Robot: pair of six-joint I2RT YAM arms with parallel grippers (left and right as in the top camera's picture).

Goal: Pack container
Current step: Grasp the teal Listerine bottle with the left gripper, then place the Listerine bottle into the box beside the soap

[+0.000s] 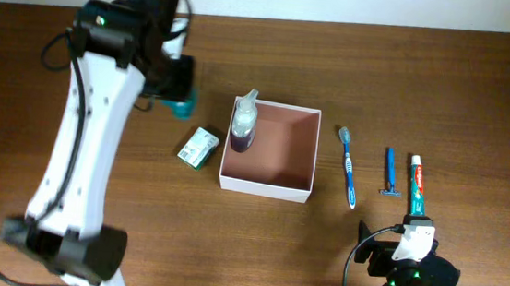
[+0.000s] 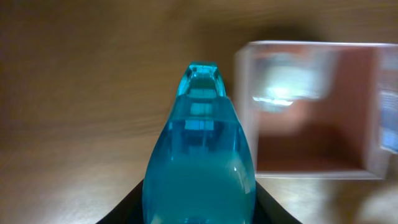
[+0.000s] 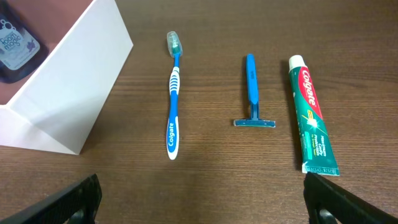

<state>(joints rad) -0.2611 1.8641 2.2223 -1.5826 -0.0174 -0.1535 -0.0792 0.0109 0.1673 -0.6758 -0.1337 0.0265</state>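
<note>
The left arm (image 1: 79, 146) is reaching over the left part of the tabletop (image 1: 481, 98), and the left jaws are clenching a teal bottle (image 2: 199, 155). In the left wrist view this bottle is filling the space between the dark fingers (image 2: 127, 210), with its cap pointing away from the camera. From overhead it is sitting to the left of the container and apart from it. It is being held clear of the tabletop.

The container (image 1: 281, 159) is lying open side up near the middle of the tabletop. A clear bottle of dark purple liquid (image 1: 242, 128) is resting inside it, in the far left corner. A green-and-white packet (image 1: 199, 147) is lying just beside the container's left wall.

To the right of the container, a toothbrush (image 3: 174, 93), a razor (image 3: 252, 93) and a toothpaste tube (image 3: 311, 118) are lying in a row, apart from one another. The right arm (image 1: 410, 272) is sitting at the near right, and the right jaws are standing wide open, gripping nothing.
</note>
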